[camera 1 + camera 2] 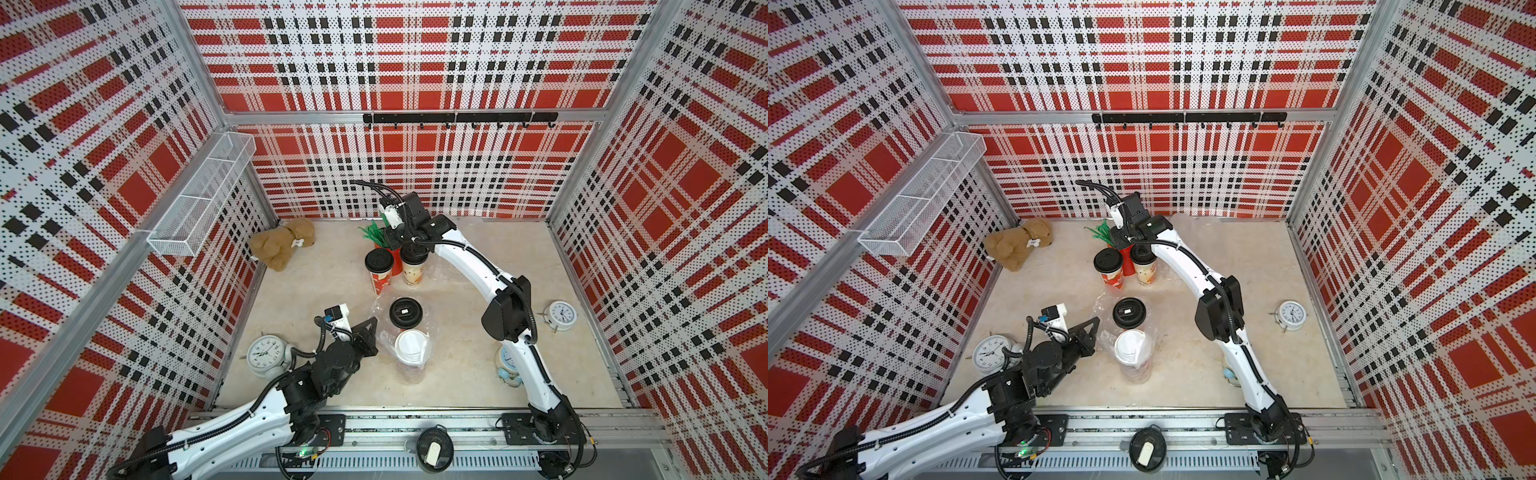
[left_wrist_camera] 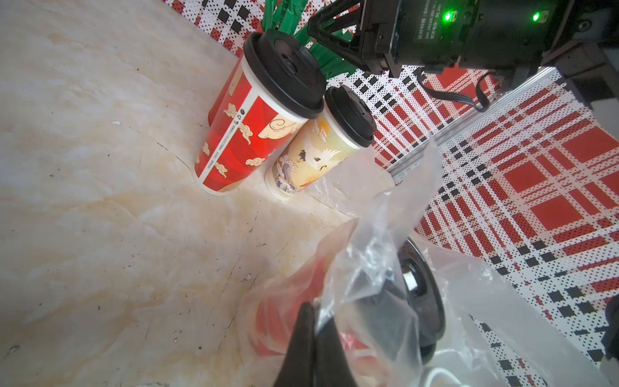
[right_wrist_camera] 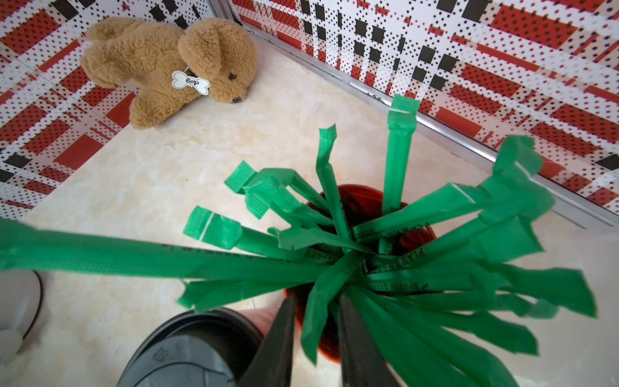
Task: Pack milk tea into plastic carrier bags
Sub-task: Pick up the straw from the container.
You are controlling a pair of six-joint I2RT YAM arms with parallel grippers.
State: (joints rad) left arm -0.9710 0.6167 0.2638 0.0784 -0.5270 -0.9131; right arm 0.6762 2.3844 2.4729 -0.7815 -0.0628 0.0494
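Note:
Two milk tea cups with black lids stand at the back, one red [image 1: 379,272] [image 2: 234,144] and one cream [image 1: 414,266] [image 2: 308,160]. Nearer the front, a clear plastic carrier bag [image 1: 384,332] [image 2: 368,268] holds a black-lidded cup [image 1: 406,312] and a white-lidded cup [image 1: 411,347]. My left gripper [image 1: 374,323] [image 2: 313,311] is shut on the bag's rim. My right gripper [image 3: 316,305] hovers over the red holder [image 3: 361,201] of green straws [image 1: 372,232], jaws apart with one straw hanging between them. More clear film [image 2: 351,177] lies beside the cream cup.
A plush dog [image 1: 282,245] lies at the back left. Alarm clocks stand at the left [image 1: 268,353] and right [image 1: 561,316], a blue one [image 1: 509,365] behind the right arm. A wire basket [image 1: 203,195] hangs on the left wall. A black lid [image 1: 432,451] rests on the front rail.

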